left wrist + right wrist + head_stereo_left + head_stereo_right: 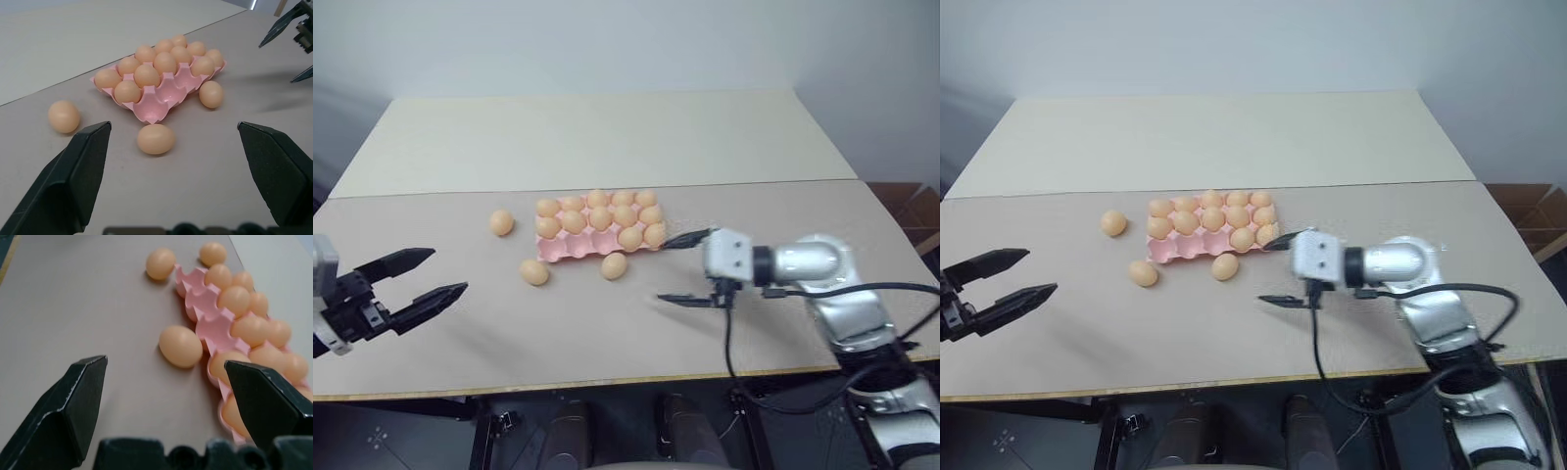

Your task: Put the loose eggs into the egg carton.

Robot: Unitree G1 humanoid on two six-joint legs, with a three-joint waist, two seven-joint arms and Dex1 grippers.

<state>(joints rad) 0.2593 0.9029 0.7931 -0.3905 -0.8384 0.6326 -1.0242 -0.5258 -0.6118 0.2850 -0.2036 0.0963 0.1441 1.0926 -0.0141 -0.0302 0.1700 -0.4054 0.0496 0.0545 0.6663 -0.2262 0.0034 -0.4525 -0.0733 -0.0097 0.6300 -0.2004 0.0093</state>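
The pink egg carton [570,251] lies mid-table, most of its cups filled with tan eggs and some cups along its near edge empty. Three loose eggs rest on the table: one [501,222] left of the carton, one [533,272] in front of its left corner, one [614,265] just in front of its near edge. My right gripper [662,271] is open, pointing left, right of that last egg [180,345] and by the carton's right end. My left gripper [448,272] is open at the far left, aimed toward the eggs [155,138], well short of them.
The table is two joined tops, a lighter one [607,137] behind. Its front edge [558,384] runs just below my arms. A brown cardboard box [911,211] stands off the table's right side.
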